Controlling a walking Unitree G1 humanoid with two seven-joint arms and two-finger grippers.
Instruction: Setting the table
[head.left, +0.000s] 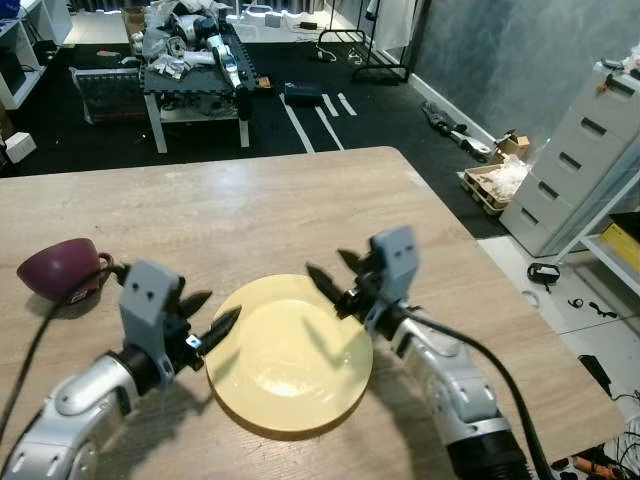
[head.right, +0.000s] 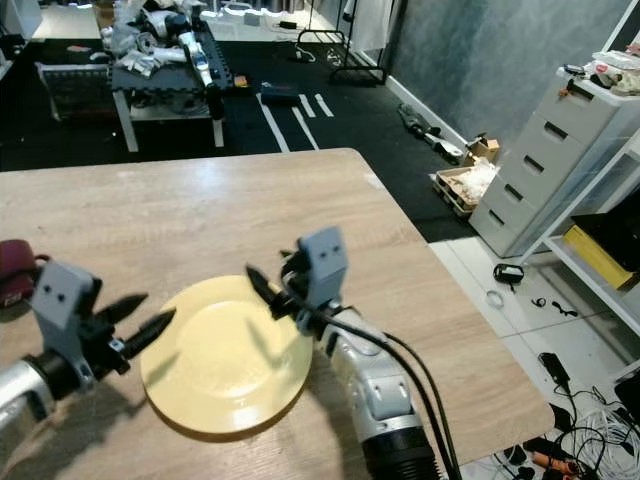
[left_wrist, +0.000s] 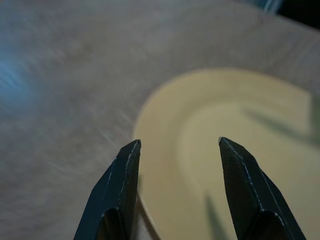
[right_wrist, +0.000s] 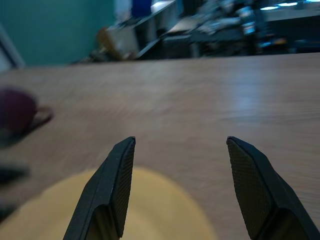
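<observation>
A pale yellow plate (head.left: 290, 360) lies flat on the wooden table (head.left: 230, 210), near its front edge. My left gripper (head.left: 215, 318) hangs open at the plate's left rim, fingers pointing toward it with nothing between them. My right gripper (head.left: 330, 275) stands open just above the plate's far right rim, also holding nothing. In the left wrist view the plate (left_wrist: 235, 150) lies just beyond the fingertips (left_wrist: 131, 150). A dark maroon cup (head.left: 60, 268) sits on the table to the far left, with its handle toward the plate.
The table's right edge (head.left: 480, 250) drops to a tiled floor with cables. White drawers (head.left: 580, 150) stand at the right. Beyond the table's far edge stands a cluttered workbench (head.left: 195, 60) on black floor mats.
</observation>
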